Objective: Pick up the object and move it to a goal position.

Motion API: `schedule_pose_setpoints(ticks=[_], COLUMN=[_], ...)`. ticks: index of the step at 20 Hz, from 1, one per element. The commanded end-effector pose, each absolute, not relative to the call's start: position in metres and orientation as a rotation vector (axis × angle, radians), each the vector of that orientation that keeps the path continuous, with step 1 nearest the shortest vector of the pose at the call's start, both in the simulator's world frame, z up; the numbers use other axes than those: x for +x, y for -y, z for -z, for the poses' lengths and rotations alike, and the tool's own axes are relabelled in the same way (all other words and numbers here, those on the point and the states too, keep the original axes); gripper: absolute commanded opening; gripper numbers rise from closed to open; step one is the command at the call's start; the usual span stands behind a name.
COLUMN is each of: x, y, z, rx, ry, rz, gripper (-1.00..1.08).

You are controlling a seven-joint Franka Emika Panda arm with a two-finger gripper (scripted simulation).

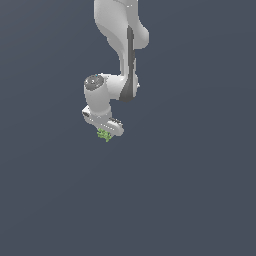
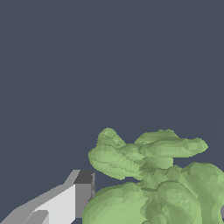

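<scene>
Gripping green obj (image 1: 105, 134) w/ gripper (image 1: 106, 133)

Simulated scene, flat featureless dark blue-grey backdrop, smooth rendered white robot arm (image 1: 120, 55)

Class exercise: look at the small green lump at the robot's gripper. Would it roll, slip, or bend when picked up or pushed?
The green lump is knobbly and jagged, so it probably would not roll far. Its uneven lobes give the finger few flat faces, so it may twist in the gripper. It looks like one solid piece, likely stiff.
</scene>
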State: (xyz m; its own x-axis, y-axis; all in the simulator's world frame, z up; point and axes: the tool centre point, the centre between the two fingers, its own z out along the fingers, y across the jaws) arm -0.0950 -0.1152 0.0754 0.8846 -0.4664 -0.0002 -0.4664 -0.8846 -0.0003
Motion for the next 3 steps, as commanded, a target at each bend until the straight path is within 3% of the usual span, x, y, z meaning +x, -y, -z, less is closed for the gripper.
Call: schedule_pose_setpoints(ticks=[1, 3], x=[-0.0969, -0.0964], y=[0.1179, 0.118], z=[-0.0761, -0.0761], rx=[-3.05, -3.05], ry=[-0.753, -0.753], rz=[0.0, 0.0], gripper=[-1.0, -1.0])
